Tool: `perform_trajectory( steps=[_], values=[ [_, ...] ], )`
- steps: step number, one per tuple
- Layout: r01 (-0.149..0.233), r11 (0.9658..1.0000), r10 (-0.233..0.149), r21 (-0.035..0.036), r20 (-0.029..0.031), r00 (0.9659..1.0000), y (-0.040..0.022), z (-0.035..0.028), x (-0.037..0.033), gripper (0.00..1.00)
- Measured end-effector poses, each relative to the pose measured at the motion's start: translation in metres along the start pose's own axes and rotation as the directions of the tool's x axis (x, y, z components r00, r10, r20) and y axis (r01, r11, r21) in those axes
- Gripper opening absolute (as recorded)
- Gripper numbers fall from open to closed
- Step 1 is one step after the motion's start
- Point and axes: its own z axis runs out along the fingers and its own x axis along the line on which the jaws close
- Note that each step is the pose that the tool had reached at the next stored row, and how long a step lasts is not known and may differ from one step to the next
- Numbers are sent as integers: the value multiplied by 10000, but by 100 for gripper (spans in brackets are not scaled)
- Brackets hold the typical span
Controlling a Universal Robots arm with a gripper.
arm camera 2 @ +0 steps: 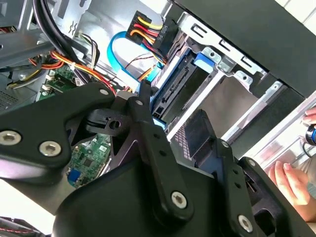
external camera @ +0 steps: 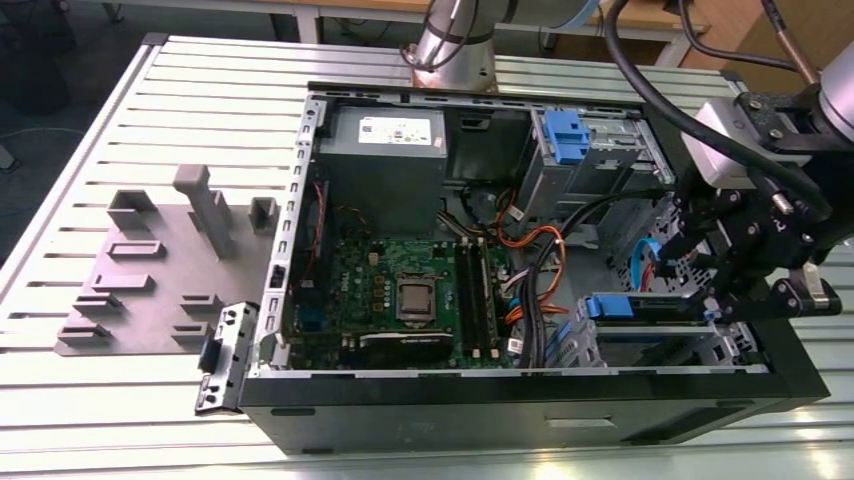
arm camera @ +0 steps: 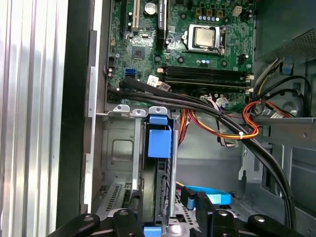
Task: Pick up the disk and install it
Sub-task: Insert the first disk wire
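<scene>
Hanging over the drive cage (arm camera: 118, 153), the tool (arm camera: 168, 224) partly hides the disk (arm camera: 156, 182).

open black computer case (external camera: 534, 405) on slatted metal table (external camera: 80, 440) | green motherboard (external camera: 400, 290) flat inside — processor (arm camera: 203, 37) in its socket | grey power-supply box (external camera: 380, 150) against a case wall | orange wires (arm camera: 222, 132) beside the board | grey fixture plate (external camera: 147, 290) on the exterior view's left, apart from the case

A lab: robot arm (external camera: 454, 40) over slatted aluminium bench (external camera: 174, 90).
</scene>
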Motion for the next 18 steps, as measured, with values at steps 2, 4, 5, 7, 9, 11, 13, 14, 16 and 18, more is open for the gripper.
perform_trajectory(
  steps=[2, 4, 5, 7, 9, 11, 13, 14, 16, 18],
  values=[
    [1, 10000, -1, 0, 1, 10000, 0, 15, -9, 55],
    [2, 10000, -2, 0, -1, 10000, -1, 31, -14, 55],
    [1, 10000, -1, 0, -4, 10000, -1, 37, -15, 55],
    [0, 10000, 0, 0, -7, 10000, 0, 40, -15, 55],
    [1, 10000, -1, 0, -7, 10000, -1, 46, -16, 55],
    [0, 10000, 0, 0, -7, 10000, 3, 51, -16, 55],
    [-1, 10000, 1, 0, -9, 10000, 18, 52, -17, 55],
    [0, 10000, 0, 1, -9, 10000, 28, 52, -17, 55],
    [0, 10000, 0, 3, -8, 10000, 46, 54, -17, 55],
    [1, 10000, -1, 2, -12, 10000, 49, 58, -18, 55]
  ],
)
